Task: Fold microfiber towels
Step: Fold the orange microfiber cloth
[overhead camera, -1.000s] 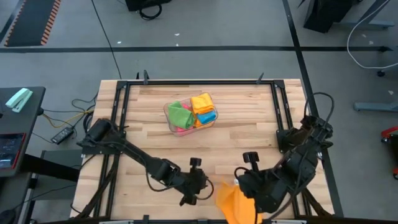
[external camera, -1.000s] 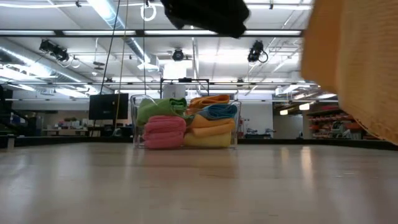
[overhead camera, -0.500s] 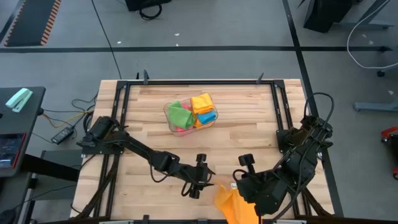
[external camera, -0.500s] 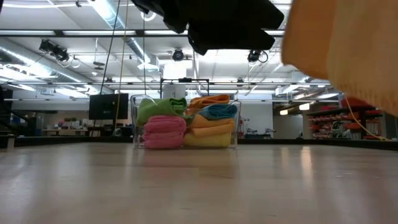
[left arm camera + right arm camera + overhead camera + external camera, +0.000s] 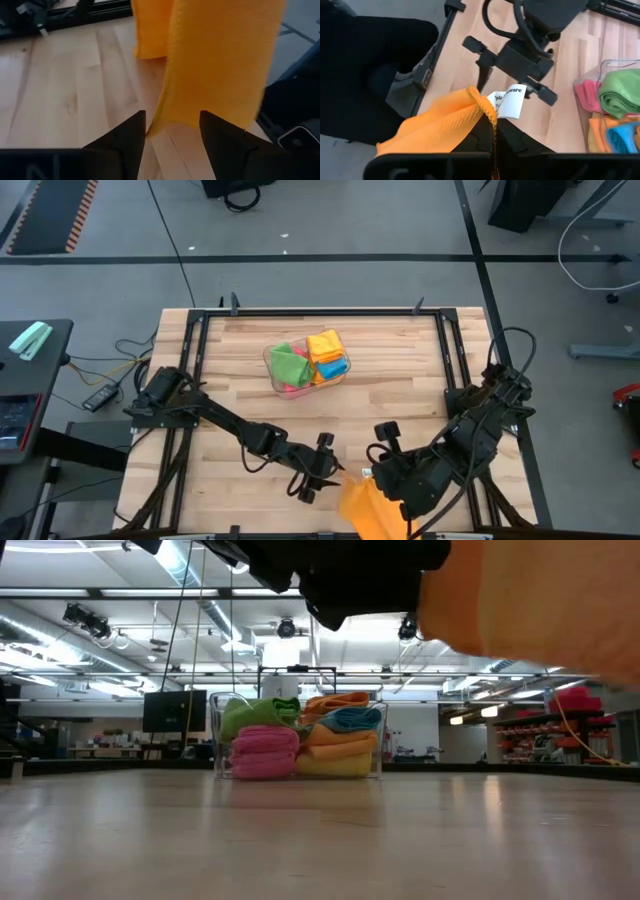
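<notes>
An orange microfiber towel hangs near the table's front edge, with my right gripper shut on it. It fills the upper right of the low view, clear of the tabletop. My left gripper is open and slants down toward the towel. Its fingers stand on either side of the towel's lower edge. In the high view my left gripper sits just left of my right gripper. More folded towels fill a clear bin. My right gripper pinches the orange towel between its two fingers at a hemmed corner, beside the white label. The fingers slant downward. The towel hangs below them, slack and lifted clear of the table. My left gripper: I cannot tell whether a finger touches the towel's lower corner.
The clear bin holds green, pink, yellow, orange and blue cloths and stands at the middle of the table's far half. Bare wood lies between it and the grippers. A black frame rims the table.
My left gripper has moved toward the table's right edge, up to the hanging towel, and has tipped up closer to level. My right gripper has edged left and rolled a little. The towel's lower edge now hangs higher and farther left in the low view.
</notes>
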Action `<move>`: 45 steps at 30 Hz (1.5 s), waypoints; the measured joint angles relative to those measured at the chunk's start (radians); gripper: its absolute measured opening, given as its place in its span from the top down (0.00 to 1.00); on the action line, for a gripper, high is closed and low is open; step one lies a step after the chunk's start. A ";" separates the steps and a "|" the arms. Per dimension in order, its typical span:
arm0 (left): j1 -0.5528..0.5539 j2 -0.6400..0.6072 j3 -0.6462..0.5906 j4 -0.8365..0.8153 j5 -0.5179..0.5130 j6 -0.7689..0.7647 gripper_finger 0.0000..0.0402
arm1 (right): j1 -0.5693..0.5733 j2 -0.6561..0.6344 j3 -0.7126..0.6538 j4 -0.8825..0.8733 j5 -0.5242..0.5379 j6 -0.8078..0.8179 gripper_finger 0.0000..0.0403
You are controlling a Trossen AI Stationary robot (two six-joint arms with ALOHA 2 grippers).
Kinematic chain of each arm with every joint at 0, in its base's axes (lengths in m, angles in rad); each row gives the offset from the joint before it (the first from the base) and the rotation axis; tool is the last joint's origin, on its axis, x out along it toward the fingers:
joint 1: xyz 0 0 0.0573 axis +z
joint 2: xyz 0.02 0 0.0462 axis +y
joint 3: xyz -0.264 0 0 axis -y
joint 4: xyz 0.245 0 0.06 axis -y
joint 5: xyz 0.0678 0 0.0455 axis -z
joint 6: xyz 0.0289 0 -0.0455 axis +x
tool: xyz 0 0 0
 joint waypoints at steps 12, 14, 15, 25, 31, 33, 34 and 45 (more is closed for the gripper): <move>0.000 0.000 0.000 -0.006 0.005 0.001 0.76 | -0.007 0.000 0.000 0.000 0.041 -0.011 0.98; 0.000 0.000 0.000 -0.006 0.004 0.002 0.86 | -0.007 0.000 0.000 0.000 0.049 -0.011 0.98; 0.001 0.000 0.000 -0.006 0.002 0.002 0.92 | -0.006 0.000 0.000 0.000 0.052 -0.011 0.98; -0.064 -0.079 0.125 -0.440 -0.039 -0.135 0.98 | 0.004 0.000 0.000 -0.095 0.040 0.073 0.98; -0.126 -0.151 0.294 -0.869 -0.124 -0.251 0.99 | -0.026 0.002 -0.046 -0.198 0.071 0.176 0.98; -0.134 -0.161 0.357 -0.985 -0.127 -0.302 0.98 | -0.047 0.001 -0.075 -0.204 0.075 0.174 0.98; -0.138 -0.165 0.384 -1.051 -0.123 -0.321 0.98 | -0.059 0.000 -0.092 -0.205 0.077 0.169 0.98; -0.085 -0.166 0.557 -1.535 -0.146 -0.479 0.97 | -0.222 0.001 -0.203 -0.220 0.262 0.032 0.98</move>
